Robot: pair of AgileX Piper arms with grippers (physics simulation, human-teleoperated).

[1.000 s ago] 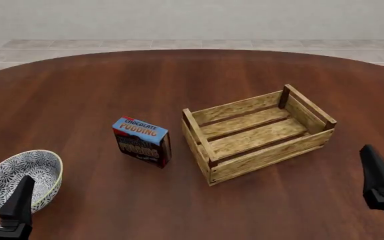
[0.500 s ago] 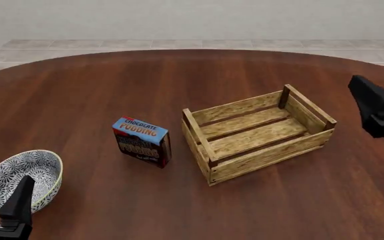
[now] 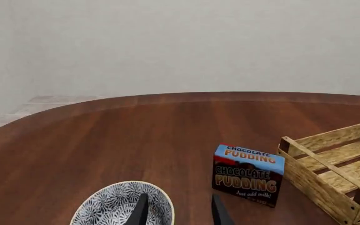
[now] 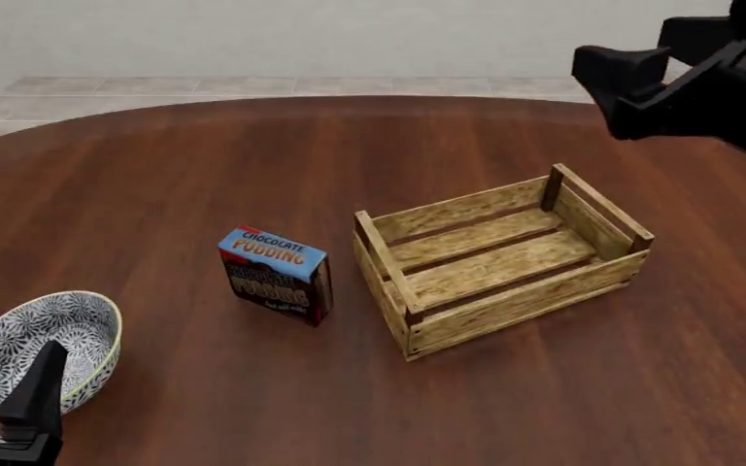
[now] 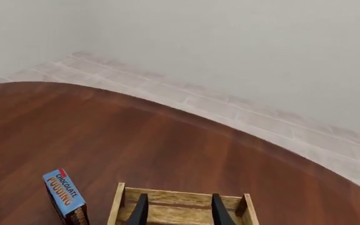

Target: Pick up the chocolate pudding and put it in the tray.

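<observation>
Dark brown wood of the table (image 4: 152,175) carries, from left to right, a patterned bowl (image 4: 36,349) with the left gripper (image 4: 11,413) low beside it, its jaws apart and holding nothing, then the chocolate pudding (image 4: 276,275) standing upright just beside the tray (image 4: 503,257), not touching it. The right gripper (image 4: 639,83) hangs high above the far right of the table, probably to approach from above. In the right wrist view its fingers (image 5: 141,209) are spread and empty.

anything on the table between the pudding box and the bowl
Nothing: the front view shows only bare wood between the chocolate pudding and the bowl.
</observation>
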